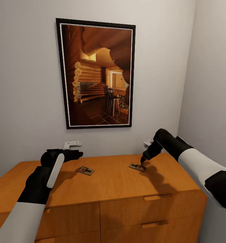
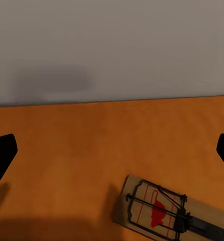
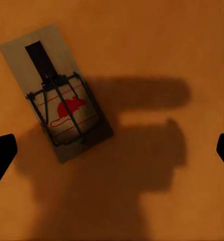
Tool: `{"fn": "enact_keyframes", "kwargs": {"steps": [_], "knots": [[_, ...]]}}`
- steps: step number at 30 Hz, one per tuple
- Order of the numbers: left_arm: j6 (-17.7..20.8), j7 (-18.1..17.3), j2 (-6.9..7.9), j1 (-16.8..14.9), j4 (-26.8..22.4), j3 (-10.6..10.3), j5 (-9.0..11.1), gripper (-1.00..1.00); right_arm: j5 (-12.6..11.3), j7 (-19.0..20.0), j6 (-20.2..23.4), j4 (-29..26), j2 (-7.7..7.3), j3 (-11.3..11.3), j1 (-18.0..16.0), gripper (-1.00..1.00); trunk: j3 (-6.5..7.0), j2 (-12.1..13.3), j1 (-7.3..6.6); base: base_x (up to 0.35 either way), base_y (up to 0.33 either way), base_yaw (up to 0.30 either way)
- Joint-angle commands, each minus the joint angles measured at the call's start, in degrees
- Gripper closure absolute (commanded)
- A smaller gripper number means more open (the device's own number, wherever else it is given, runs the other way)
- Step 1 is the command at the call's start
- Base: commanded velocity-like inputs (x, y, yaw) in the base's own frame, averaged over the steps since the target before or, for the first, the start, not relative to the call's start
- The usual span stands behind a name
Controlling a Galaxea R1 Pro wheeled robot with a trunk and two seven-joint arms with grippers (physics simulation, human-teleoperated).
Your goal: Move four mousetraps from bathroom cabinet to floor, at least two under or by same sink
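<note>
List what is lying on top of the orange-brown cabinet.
Two mousetraps lie flat on the cabinet top: the left mousetrap near the left claw, the right mousetrap just below the right claw. The closed drawers hide whatever is inside.

Framed log-cabin picture (image 1: 96, 74) hangs on grey wall (image 1: 25, 84).

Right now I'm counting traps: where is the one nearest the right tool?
In the head view that mousetrap lies flat on the cabinet top, toward its right side, just beneath the right tool, right of the other mousetrap.
</note>
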Motion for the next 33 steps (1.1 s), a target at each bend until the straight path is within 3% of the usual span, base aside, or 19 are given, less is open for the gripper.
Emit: {"fn": "enact_keyframes", "kwargs": {"steps": [1, 9, 23, 33], "knots": [[0.18, 0.60, 0.05, -0.05, -0.05, -0.12, 0.60, -1.00, 0.59, 0.57, 0.01, -0.05, -0.01, 0.19, -0.29, -1.00, -0.08, -0.04, 0.00, 0.000, 0.000, 0.000], [0.18, 0.58, 0.04, -0.05, -0.05, -0.22, 0.66, -1.00, 0.39, 0.13, 0.01, 0.60, 0.40, -0.52, -2.54, -1.00, -0.08, -0.04, 0.00, 0.000, 0.000, 0.000], [0.18, 0.59, 0.05, -0.05, -0.05, -0.29, 0.69, -1.00, 0.41, -1.36, 0.01, 6.18, 4.67, -4.15, -3.10, -1.00, -0.08, -0.04, 0.00, 0.000, 0.000, 0.000], [0.18, 0.56, 0.04, -0.05, -0.05, -0.29, 0.73, -1.00, 0.42, -2.68, 0.01, 7.70, 5.87, -5.30, -3.13, -1.00, -0.08, -0.04, 0.00, 0.000, 0.000, 0.000]]}}
